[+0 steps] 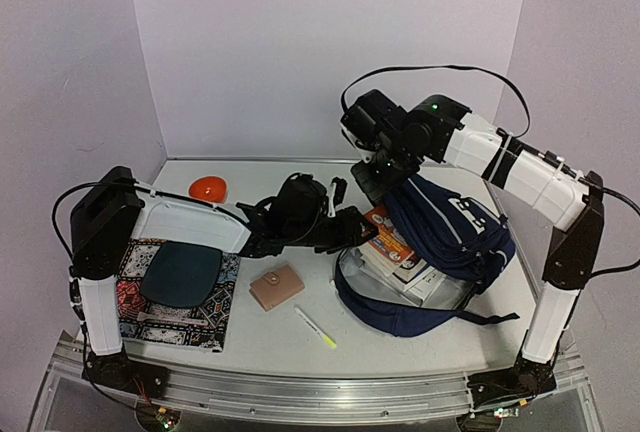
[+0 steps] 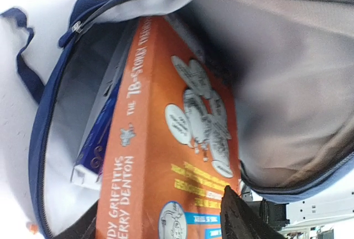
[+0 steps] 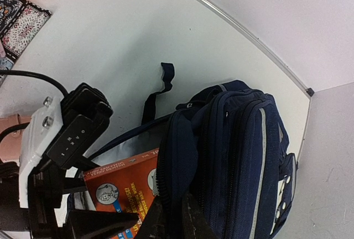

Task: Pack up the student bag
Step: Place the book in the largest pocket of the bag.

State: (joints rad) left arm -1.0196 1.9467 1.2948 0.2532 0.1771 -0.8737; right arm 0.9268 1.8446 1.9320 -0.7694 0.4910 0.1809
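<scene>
The navy student bag [image 1: 455, 237] lies open at the right of the table. My right gripper [image 1: 383, 180] is shut on the bag's upper opening edge and holds it lifted; in the right wrist view its fingers [image 3: 166, 222] pinch the zip rim of the bag [image 3: 238, 156]. My left gripper [image 1: 352, 228] is shut on an orange book [image 1: 388, 235] that sits partly inside the bag's mouth. In the left wrist view the orange book [image 2: 171, 156] lies between my fingers [image 2: 238, 217], on a blue book [image 2: 97, 139], under the grey lining [image 2: 287, 84].
An orange bowl [image 1: 208, 188] stands at the back left. A patterned placemat [image 1: 175, 322] with a dark teal plate [image 1: 180, 272] on it lies front left. A tan wallet [image 1: 276, 286] and a yellow-green pen [image 1: 316, 328] lie near the middle. The bag's straps [image 1: 400, 317] trail forward.
</scene>
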